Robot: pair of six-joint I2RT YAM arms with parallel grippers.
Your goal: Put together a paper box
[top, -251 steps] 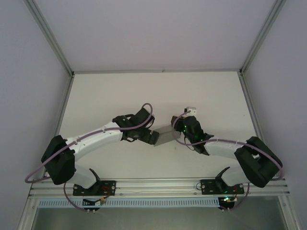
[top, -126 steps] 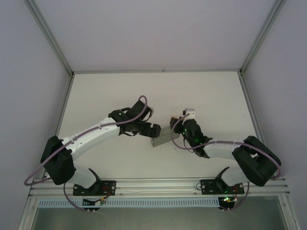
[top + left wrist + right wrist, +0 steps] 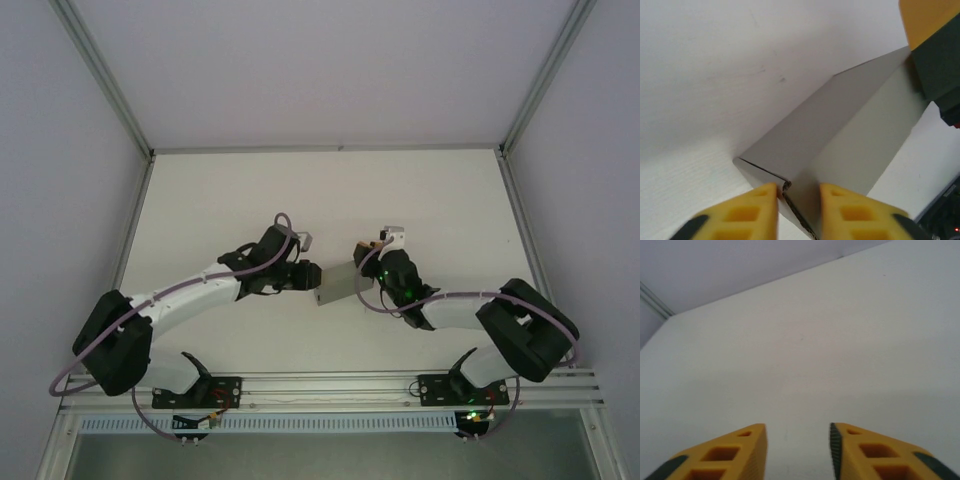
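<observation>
Your box [image 3: 338,284] was up in the air between both arms: likely light, easily creased card, so you'd best take a folded edge. Left gripper [image 3: 797,200] stood narrow astride its corner, whether clamped I couldn't tell; right gripper [image 3: 797,450] half-open, empty

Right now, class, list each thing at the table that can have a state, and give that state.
Paper box: folded up, up in the air.
Left fingers: nearly closed astride the box's near corner; grip unclear.
Right fingers: apart, nothing between them.
</observation>
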